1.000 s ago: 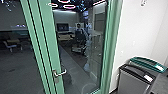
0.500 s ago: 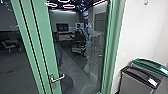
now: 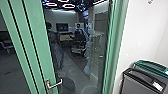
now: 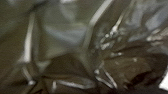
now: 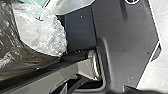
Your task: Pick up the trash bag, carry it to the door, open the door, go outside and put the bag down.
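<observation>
A glass door in a green frame (image 3: 41, 47) stands closed before me in the head view, with its metal lever handle (image 3: 53, 84) low on the frame. Crinkled, shiny dark plastic of the trash bag (image 4: 72, 65) is very close to the camera in the left wrist view. In the right wrist view the bag (image 5: 7, 47) appears again as dark plastic, beside a bulge of clear, crumpled plastic (image 5: 41, 30). Whether either gripper holds the bag cannot be made out.
Two bins, one with a dark top (image 3: 143, 77) and one with a green top (image 3: 150, 65), stand by the white wall (image 3: 142, 30) at the right. Beyond the glass are a person (image 3: 79, 28), a chair (image 3: 79, 37) and a desk (image 3: 66, 38).
The head camera's view has shifted nearer to the door; the handle and green posts now lie further left and lower. A dim figure shows at the left of the glass.
</observation>
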